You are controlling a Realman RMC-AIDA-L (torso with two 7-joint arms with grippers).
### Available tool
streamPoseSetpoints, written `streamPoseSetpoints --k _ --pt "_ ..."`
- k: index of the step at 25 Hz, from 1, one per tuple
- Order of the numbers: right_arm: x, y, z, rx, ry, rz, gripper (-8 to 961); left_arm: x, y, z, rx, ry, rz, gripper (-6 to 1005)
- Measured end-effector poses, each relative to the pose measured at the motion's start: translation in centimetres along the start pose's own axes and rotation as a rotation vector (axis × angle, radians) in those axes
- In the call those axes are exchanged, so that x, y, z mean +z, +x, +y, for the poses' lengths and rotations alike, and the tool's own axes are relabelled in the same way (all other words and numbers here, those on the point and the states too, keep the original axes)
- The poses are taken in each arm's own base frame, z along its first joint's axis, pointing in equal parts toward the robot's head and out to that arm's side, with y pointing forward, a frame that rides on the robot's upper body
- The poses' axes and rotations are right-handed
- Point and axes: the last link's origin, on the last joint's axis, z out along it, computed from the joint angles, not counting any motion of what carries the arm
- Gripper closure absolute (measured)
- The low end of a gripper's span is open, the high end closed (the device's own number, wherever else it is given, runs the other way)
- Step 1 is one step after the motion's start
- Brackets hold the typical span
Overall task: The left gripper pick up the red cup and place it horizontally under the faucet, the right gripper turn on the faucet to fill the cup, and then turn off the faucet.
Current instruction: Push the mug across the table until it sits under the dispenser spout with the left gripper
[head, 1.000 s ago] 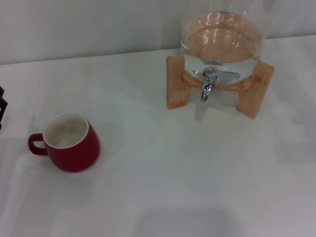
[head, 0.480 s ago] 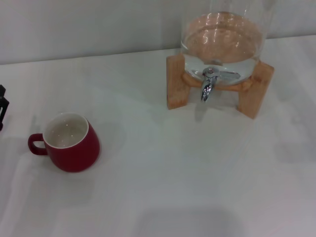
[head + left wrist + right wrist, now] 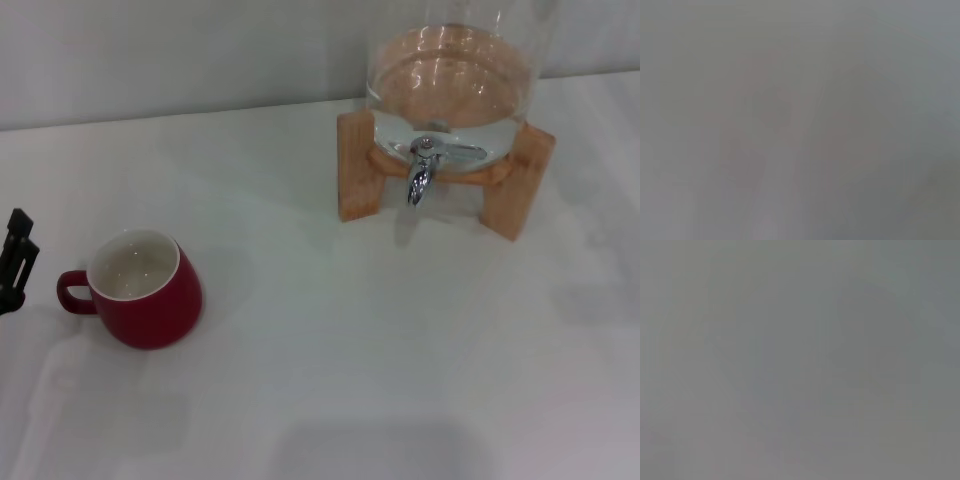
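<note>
The left gripper [image 3: 16,262] is only just poking in at the near-left edge of the white table [image 3: 330,340], a bit of black claw showing and not enough to tell whether its fingers are spread or closed. Just beside it, toward the middle of the table, sits the red cup [image 3: 143,289], upright and empty, its little loop handle [image 3: 72,292] pointing straight back at the claw with a small gap between them.

Well beyond the cup, far across from the gripper, the chrome faucet [image 3: 420,172] hangs off a glass dispenser [image 3: 450,75] on its wooden stand [image 3: 445,180], lever untouched. The right gripper is nowhere to be seen.

That mug looks like glazed ceramic: stiff, fairly heavy for its size, slick, and chippable if knocked over. The handle looks too small to trust. I'd guess the safer hold is across the round body, low enough that it won't squirt out.
</note>
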Motion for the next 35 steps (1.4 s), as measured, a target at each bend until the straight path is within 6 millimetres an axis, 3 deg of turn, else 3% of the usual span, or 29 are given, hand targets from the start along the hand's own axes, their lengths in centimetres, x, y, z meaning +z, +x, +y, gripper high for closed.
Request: streamPoseSetpoints --k 13,35 --pt "1.3 -0.1 0.7 -0.010 -0.031 0.007 279 -2.3 -1.4 -0.3 -0.004 0.023 -0.061 333" --pt "1.5 -0.2 0.5 -0.016 -0.030 0.008 280 -3.2 -2.3 0.5 -0.014 0.004 -0.103 348"
